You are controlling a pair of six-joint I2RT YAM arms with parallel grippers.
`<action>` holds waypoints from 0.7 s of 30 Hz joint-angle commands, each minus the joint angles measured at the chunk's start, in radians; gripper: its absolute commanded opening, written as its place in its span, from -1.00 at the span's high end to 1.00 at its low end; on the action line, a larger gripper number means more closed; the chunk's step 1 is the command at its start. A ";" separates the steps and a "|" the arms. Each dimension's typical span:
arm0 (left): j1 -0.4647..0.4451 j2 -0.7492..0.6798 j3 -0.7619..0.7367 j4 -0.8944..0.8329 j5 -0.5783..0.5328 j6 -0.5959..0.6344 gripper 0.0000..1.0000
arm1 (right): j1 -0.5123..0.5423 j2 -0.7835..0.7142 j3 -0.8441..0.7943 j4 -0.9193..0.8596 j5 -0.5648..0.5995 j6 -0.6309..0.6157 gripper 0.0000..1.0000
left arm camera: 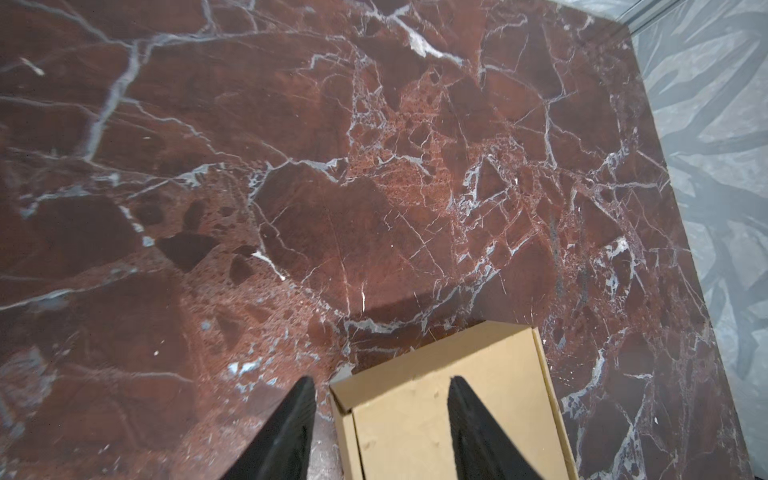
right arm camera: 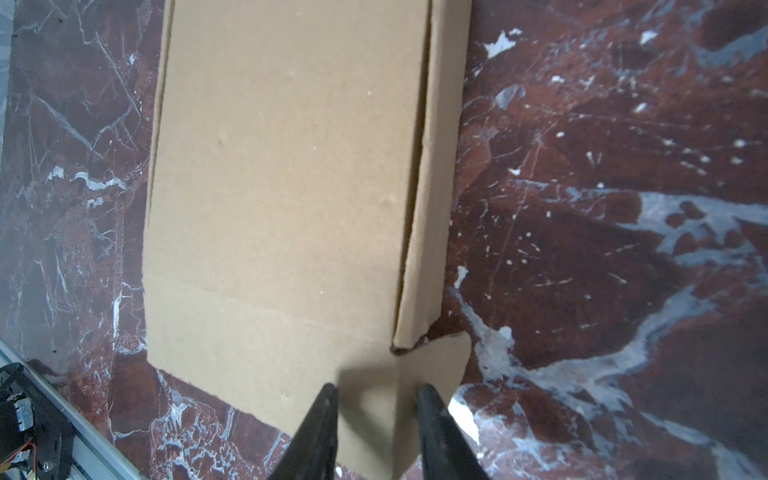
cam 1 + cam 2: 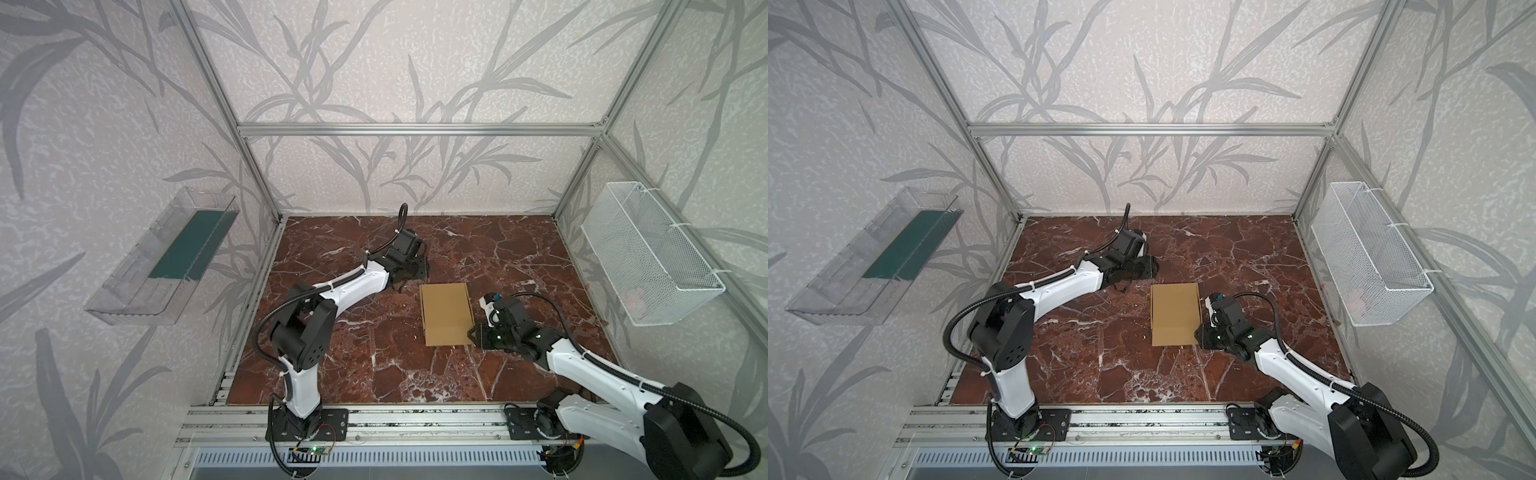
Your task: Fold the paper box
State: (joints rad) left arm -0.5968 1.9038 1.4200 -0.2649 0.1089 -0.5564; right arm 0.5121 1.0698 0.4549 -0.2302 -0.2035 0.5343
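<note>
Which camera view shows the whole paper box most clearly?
Both top views: the paper box lies there complete, all four edges visible, though small. The right wrist view shows it closer, with its side seam, but cuts off the far end. The left wrist view shows only one end.

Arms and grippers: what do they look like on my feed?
Both the left arm and right arm have white shell links with black joint housings. Black corrugated cable conduit loops along each, fastened with white ties. The left gripper and right gripper each end in two black fingers tapering to points.
</note>
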 commanded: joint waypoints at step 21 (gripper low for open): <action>0.042 0.269 0.233 -0.239 0.140 0.114 -0.07 | -0.005 0.025 0.013 0.014 -0.010 0.001 0.32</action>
State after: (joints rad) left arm -0.5552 2.1582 1.6466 -0.4793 0.2314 -0.4652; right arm 0.5114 1.0870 0.4549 -0.2287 -0.2039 0.5339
